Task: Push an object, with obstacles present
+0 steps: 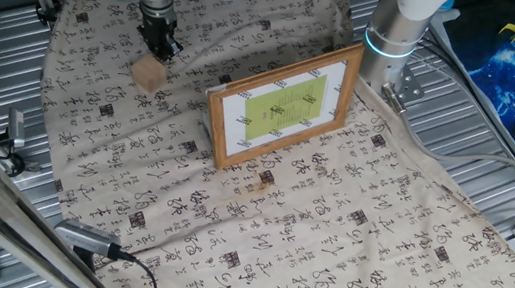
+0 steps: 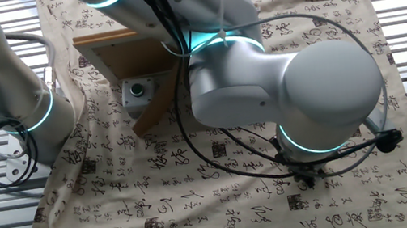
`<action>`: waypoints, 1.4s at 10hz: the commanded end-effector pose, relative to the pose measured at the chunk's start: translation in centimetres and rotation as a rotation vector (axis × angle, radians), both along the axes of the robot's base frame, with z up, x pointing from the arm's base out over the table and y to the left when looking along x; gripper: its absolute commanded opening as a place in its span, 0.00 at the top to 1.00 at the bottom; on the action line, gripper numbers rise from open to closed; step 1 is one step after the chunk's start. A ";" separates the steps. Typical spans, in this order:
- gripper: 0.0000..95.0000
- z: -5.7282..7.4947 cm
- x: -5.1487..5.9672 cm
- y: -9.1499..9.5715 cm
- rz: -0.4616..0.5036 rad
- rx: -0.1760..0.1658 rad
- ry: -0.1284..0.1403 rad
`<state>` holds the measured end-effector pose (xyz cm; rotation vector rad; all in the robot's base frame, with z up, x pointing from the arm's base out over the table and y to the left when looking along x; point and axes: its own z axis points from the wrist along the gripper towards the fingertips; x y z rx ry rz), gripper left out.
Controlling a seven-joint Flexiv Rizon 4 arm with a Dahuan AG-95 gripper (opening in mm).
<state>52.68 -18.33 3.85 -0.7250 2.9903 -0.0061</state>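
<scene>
The small light-tan wooden cube [image 1: 149,72] sits on the printed cloth at the far left. My gripper [image 1: 162,48] points down just behind the cube, its black fingers close together and holding nothing, its tips at or almost at the cube's top rear edge. The picture frame [image 1: 283,104], with brown border, white mat and yellow-green centre, stands propped upright to the right of the cube. In the other fixed view only the frame's wooden back [image 2: 113,48] shows. My arm's body hides the cube and most of the gripper there.
A second arm's base [image 1: 392,37] stands behind the frame's right end. The cloth [image 1: 324,244] with dark writing covers the table. A cable with a metal plug [image 1: 88,238] lies at the front left edge. Ribbed metal [image 1: 7,58] borders the cloth.
</scene>
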 end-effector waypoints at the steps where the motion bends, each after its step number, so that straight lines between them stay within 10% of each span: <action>1: 1.00 0.0 0.0 0.0 -0.004 -0.002 0.000; 14: 1.00 0.0 0.0 0.0 0.121 0.003 0.007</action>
